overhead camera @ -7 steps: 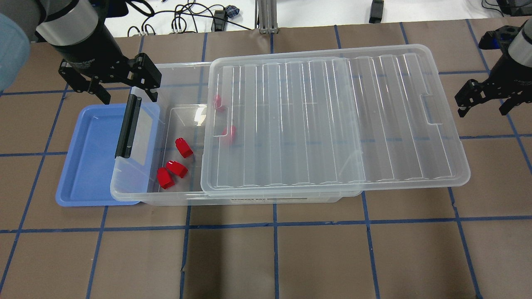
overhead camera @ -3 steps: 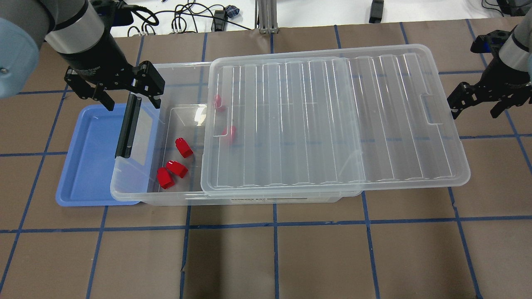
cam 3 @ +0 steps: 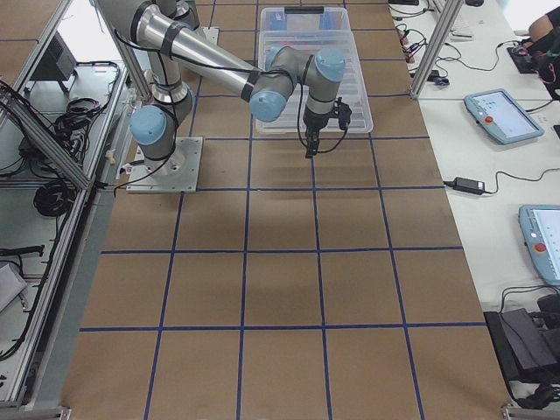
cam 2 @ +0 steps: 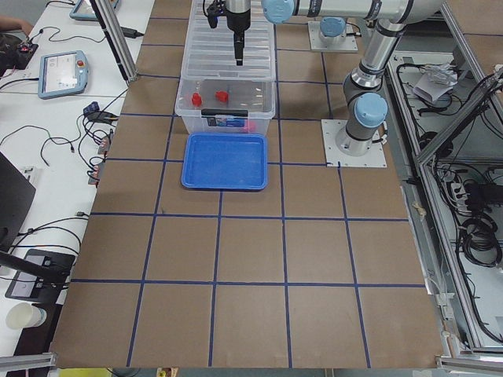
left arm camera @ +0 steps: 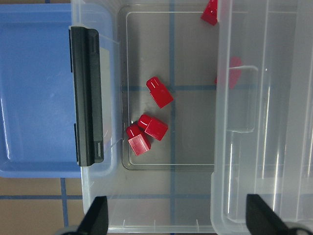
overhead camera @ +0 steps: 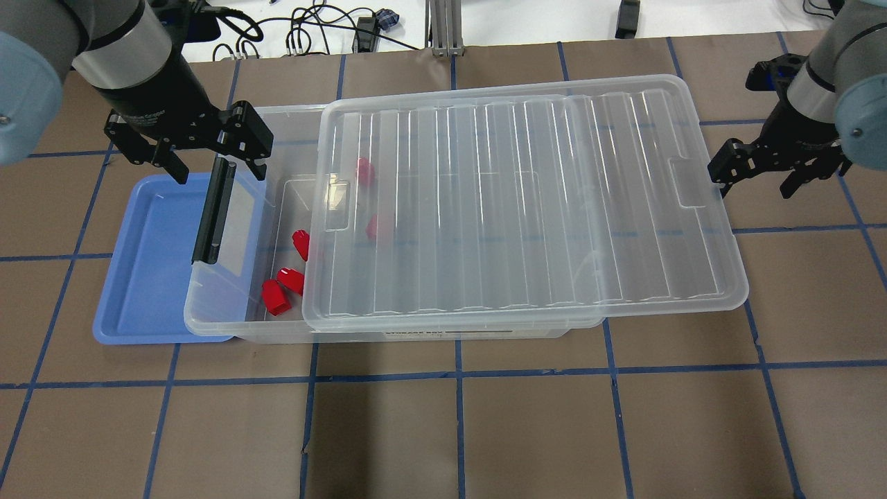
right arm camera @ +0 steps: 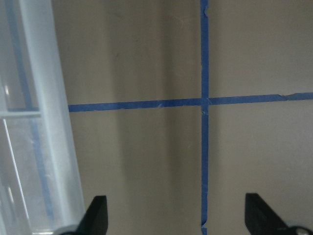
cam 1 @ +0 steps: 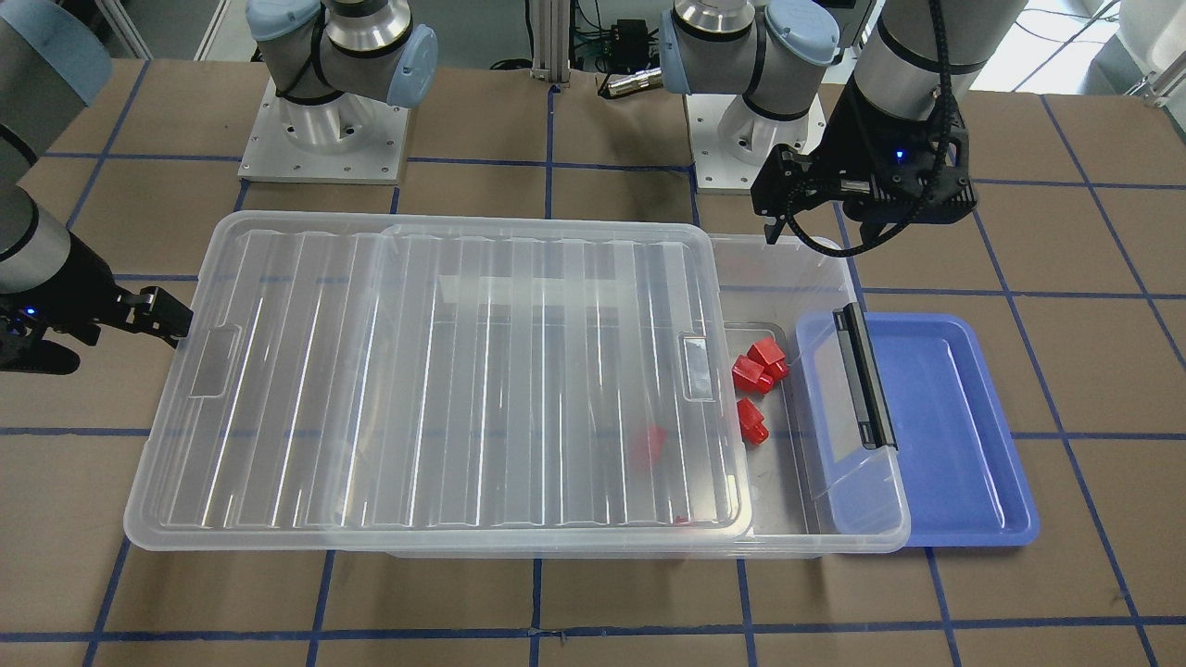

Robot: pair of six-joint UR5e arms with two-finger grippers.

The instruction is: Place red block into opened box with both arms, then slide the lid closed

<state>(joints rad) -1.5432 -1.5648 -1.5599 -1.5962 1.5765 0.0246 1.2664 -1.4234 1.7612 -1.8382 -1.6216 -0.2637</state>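
Several red blocks (overhead camera: 291, 279) lie in the box (overhead camera: 208, 324), three in its uncovered left end (left arm camera: 153, 126) and two showing through the lid (overhead camera: 527, 208). The ribbed lid rests on the box and overhangs its right end. My left gripper (overhead camera: 215, 166) hangs open over the box's far left corner, above the black handle (overhead camera: 213, 211). My right gripper (overhead camera: 755, 184) is open at the lid's right short end, one finger against its rim (right arm camera: 54, 147). From across the table, the left gripper (cam 1: 862, 222) and the right gripper (cam 1: 102, 338) show at opposite ends.
A shallow blue tray (overhead camera: 145, 263) lies under and beside the box's left end. Brown table with blue tape lines (overhead camera: 457, 374) spreads in front. Cables and a metal post (overhead camera: 443, 28) sit beyond the far edge.
The lid has slid left over the box, covering more of the opening. My right gripper moved left along with its right end. The left gripper shifted only slightly.
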